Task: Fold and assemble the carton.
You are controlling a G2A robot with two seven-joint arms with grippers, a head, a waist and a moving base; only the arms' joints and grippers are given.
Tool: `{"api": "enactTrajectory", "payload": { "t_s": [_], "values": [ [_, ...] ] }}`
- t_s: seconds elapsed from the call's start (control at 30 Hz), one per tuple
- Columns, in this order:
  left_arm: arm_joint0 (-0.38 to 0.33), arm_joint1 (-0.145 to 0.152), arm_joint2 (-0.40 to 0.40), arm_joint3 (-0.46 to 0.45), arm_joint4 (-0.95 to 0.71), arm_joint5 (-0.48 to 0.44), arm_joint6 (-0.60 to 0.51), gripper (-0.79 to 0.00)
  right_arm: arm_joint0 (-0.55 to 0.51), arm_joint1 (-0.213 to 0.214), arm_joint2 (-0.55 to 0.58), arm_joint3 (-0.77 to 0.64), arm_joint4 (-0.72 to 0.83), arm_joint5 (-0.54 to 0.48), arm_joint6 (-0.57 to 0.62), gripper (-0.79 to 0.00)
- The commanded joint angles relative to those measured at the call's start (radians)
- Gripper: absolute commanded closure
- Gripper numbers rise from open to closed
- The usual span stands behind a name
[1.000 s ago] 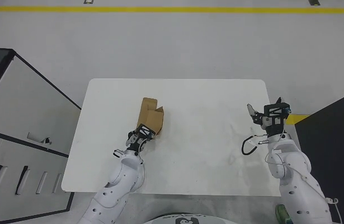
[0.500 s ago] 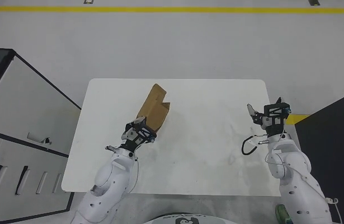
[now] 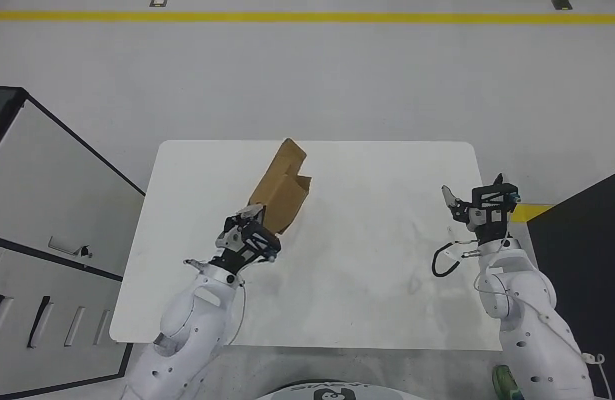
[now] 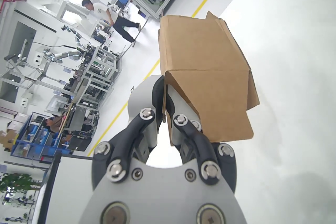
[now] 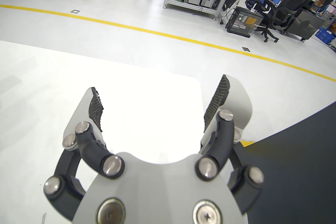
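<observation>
Carton (image 4: 204, 70): brown corrugated board, part-folded; judged light, stiff in panels, weak at creases (easily crushed; edges preferred for gripping). One panel edge is clamped by the left claw (image 4: 164, 99), the body projecting ahead of it over the worktop (image 3: 387, 250). Right claw (image 5: 158, 99): spread, unladen, well apart.

My left gripper (image 4: 164, 104) is clamped on a carton (image 4: 207, 70) flap, arm angled forward. My right gripper (image 5: 158, 96) sits spread wide, off to the side.
</observation>
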Motion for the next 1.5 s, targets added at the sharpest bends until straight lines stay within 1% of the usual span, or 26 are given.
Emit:
{"api": "enactTrajectory", "payload": {
  "t_s": [0.0, 0.13, 0.3, 0.53, 0.87, 1.0, 1.2, 1.37, 1.47],
  "values": [
    [0.016, 0.005, -0.024, -0.037, -0.023, -0.038, 0.034, 0.000, 0.000, 0.000, 0.000, 0.000, 0.000, 0.000, 0.000, -0.785],
    [0.045, 0.017, -0.081, -0.106, -0.047, -0.137, 0.087, 0.000, 0.000, 0.000, 0.000, 0.000, 0.000, 0.000, 0.000, -0.785],
    [0.069, 0.029, -0.147, -0.186, -0.045, -0.190, 0.156, 0.000, 0.000, 0.000, 0.000, 0.000, 0.000, 0.000, 0.000, -0.785],
    [0.112, 0.040, -0.197, -0.274, -0.012, -0.196, 0.271, 0.000, 0.000, 0.000, 0.000, 0.000, 0.000, 0.000, 0.000, -0.785],
    [0.106, 0.040, -0.198, -0.276, -0.007, -0.190, 0.273, 0.000, 0.000, 0.000, 0.000, 0.000, 0.000, 0.000, 0.000, -0.785],
    [0.074, 0.049, -0.211, -0.301, 0.058, -0.179, 0.399, 0.000, 0.000, 0.000, 0.000, 0.000, 0.000, 0.000, 0.000, -0.785],
    [0.042, 0.070, -0.231, -0.326, 0.241, -0.167, 0.617, 0.000, 0.000, 0.000, 0.000, 0.000, 0.000, 0.000, 0.000, -0.785],
    [0.031, 0.080, -0.252, -0.324, 0.295, -0.123, 0.716, 0.000, 0.000, 0.000, 0.000, 0.000, 0.000, 0.000, 0.000, -0.785],
    [0.031, 0.081, -0.255, -0.323, 0.299, -0.119, 0.718, 0.000, 0.000, 0.000, 0.000, 0.000, 0.000, 0.000, 0.000, -0.785]
  ]
}}
